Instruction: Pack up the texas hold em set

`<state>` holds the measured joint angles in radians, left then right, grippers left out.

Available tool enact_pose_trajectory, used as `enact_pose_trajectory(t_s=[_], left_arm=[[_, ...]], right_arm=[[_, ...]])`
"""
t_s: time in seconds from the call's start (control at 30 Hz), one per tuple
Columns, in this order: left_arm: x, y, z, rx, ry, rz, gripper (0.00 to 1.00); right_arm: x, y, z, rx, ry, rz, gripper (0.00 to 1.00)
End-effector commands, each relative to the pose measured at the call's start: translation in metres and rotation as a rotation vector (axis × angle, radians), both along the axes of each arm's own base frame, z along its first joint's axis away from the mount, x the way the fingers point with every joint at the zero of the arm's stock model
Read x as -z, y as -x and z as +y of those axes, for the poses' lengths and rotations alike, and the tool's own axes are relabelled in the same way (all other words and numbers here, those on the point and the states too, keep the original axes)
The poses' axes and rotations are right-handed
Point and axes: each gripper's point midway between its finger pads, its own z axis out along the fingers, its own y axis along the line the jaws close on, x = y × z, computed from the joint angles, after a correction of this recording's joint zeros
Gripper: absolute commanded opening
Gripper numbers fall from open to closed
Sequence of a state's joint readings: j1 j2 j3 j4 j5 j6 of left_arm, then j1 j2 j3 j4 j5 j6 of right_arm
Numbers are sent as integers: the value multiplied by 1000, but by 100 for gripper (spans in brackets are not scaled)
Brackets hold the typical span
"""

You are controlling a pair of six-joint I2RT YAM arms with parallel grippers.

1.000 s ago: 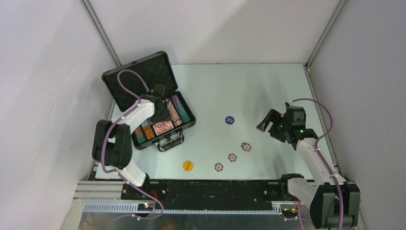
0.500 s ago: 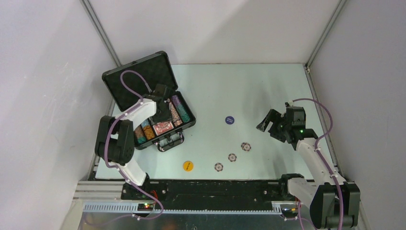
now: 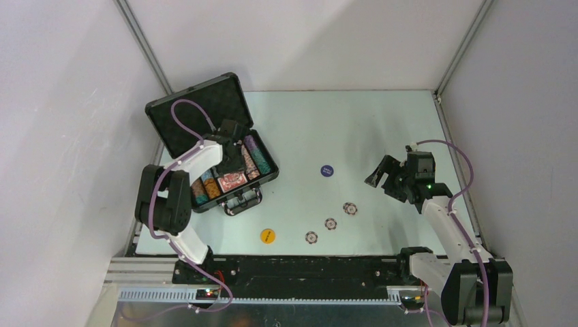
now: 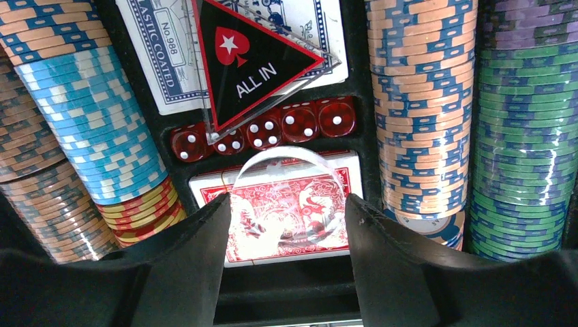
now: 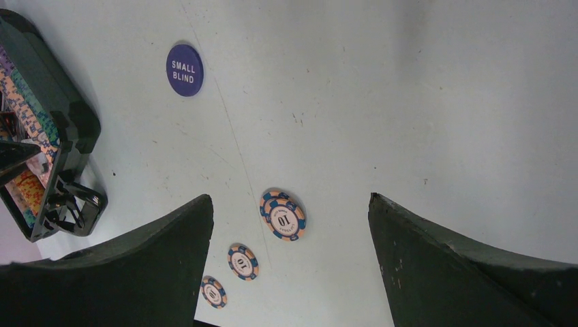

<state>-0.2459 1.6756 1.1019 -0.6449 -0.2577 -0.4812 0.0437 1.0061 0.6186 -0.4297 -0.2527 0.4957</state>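
Left wrist view: left gripper point(image 4: 287, 204) straddles the clear disc point(image 4: 286, 174) inside the briefcase point(image 3: 219, 102), gripping or not I cannot tell; probably light, slick, stiff, so pinch its rim; right gripper point(image 5: 290, 197) gapes empty.

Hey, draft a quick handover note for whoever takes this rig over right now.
Left gripper: inside the open case, jaws bracketing the clear disc over the red deck; grip unclear.
Right gripper: open, empty, above the table.
Done: chip stacks, dice, blue deck in the case.
To do: four striped chips, blue small blind disc, yellow disc on the table; close the case.
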Motion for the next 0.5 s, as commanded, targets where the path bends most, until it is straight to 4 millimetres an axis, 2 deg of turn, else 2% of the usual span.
enact_pose_trajectory(t_s=[0.0, 0.07, 0.3, 0.47], left_arm=[[-28, -19, -2, -16, 6, -105, 69], [-28, -19, -2, -16, 8, -106, 75], [-37, -18, -1, -18, 10, -128, 82], [-71, -16, 0, -18, 32, -213, 87]], right_arm=[[-4, -2, 3, -23, -1, -31, 87], [-5, -2, 3, -23, -1, -32, 87], [-6, -1, 3, -23, 2, -38, 87], [-7, -1, 2, 0, -2, -32, 87]])
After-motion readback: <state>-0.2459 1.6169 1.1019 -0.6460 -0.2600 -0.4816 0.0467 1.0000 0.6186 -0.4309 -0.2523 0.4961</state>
